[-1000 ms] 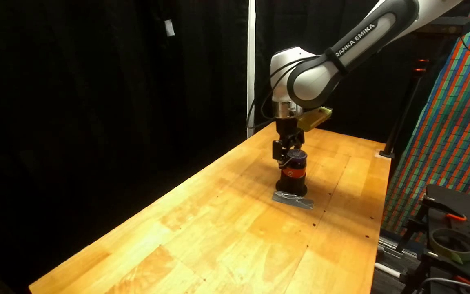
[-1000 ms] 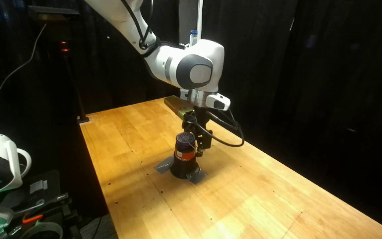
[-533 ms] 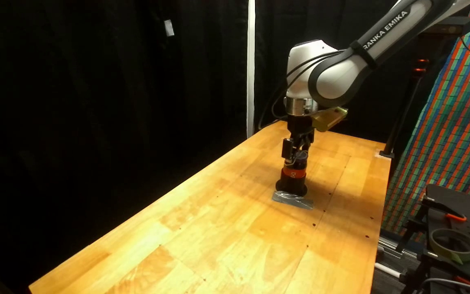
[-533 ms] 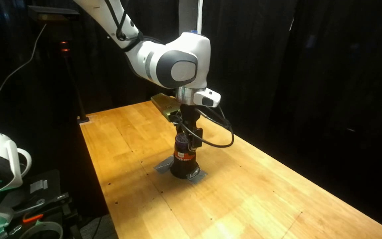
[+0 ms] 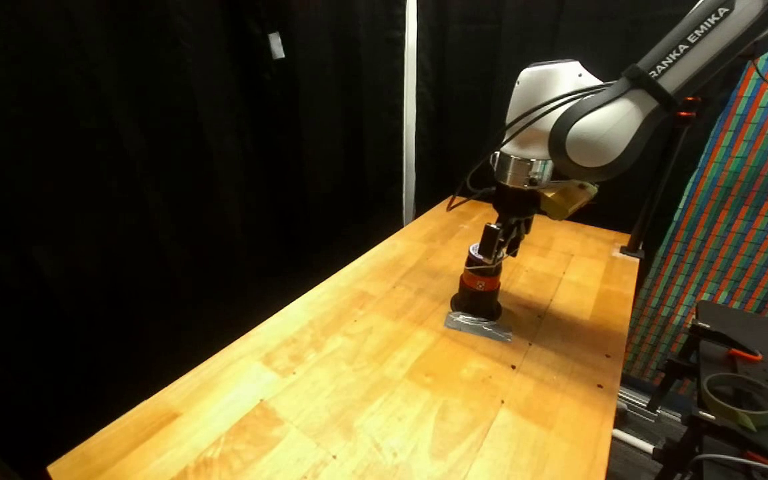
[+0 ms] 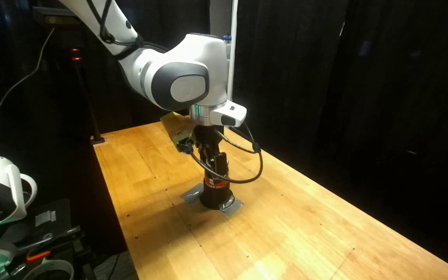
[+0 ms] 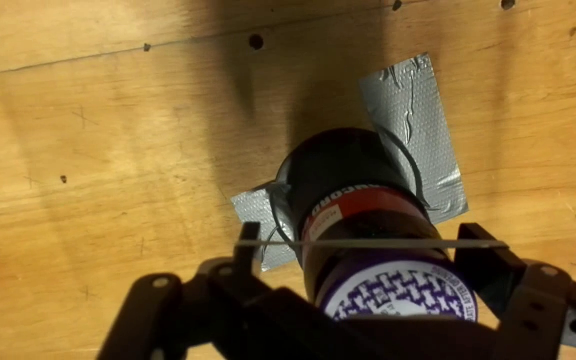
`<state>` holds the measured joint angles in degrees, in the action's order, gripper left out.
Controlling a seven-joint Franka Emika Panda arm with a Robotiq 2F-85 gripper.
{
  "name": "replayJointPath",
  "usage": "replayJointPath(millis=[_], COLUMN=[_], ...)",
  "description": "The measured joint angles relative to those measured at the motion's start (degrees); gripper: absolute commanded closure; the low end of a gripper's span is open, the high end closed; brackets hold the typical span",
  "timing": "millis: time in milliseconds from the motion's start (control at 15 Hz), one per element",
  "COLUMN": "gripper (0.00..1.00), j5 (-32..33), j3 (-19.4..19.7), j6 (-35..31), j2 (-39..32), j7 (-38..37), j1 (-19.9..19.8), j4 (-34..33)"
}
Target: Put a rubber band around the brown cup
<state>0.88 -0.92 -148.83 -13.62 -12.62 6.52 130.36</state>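
The brown cup [image 5: 481, 283] is a dark jar with an orange-red stripe, standing upright on the table. It also shows in an exterior view [image 6: 215, 192] and the wrist view [image 7: 348, 160], where its purple and white lid [image 7: 408, 290] shows. My gripper [image 7: 360, 239] is open at the cup's top, with one finger on each side. The rubber band [image 7: 368, 243] is stretched between the fingertips. Its visible strand crosses in front of the cup below the lid. The back strand is hidden, so I cannot tell whether it circles the cup.
Grey tape [image 7: 418, 140] holds the cup's base to the wooden table [image 5: 357, 380]. A cable [image 6: 261, 167] loops from the gripper. A thin post [image 6: 88, 105] stands at the table's far corner. A black side cart [image 5: 744, 327] stands beside the table.
My gripper has moved right in one exterior view and left in another. It was beside the cup's top; its fingers now straddle it, with the band stretched. The cup has not moved.
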Motion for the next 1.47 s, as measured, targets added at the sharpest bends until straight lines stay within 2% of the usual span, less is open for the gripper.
replayJointPath(millis=[267, 467, 667, 800, 1067, 1333, 1400, 1467], gripper=[0.0, 0.0, 0.0, 0.0, 0.0, 0.0, 0.25, 0.27], j5=[-3.66, -10.16, -20.09, -22.93, -22.37, -21.38, -21.38, -21.38], j3=[-0.62, -2.52, -7.19, -11.01, -15.64, -16.79, -16.76, -16.71], j6=[-10.94, -21.68, -33.84, -39.87, -44.94, -45.61, -46.1, -46.49], j2=[3.75, 5.74, 6.42, 6.43, 6.44, 6.43, 6.44, 6.51], j7=[1.51, 3.8, 7.24, 7.28, 5.97, 6.03, 6.15, 6.29], j1=[-0.75, -1.63, -2.92, -3.99, -6.36, -8.26, -8.58, -8.89], j4=[7.19, 12.25, 16.41, 18.16, 20.73, 23.07, 23.64, 24.18])
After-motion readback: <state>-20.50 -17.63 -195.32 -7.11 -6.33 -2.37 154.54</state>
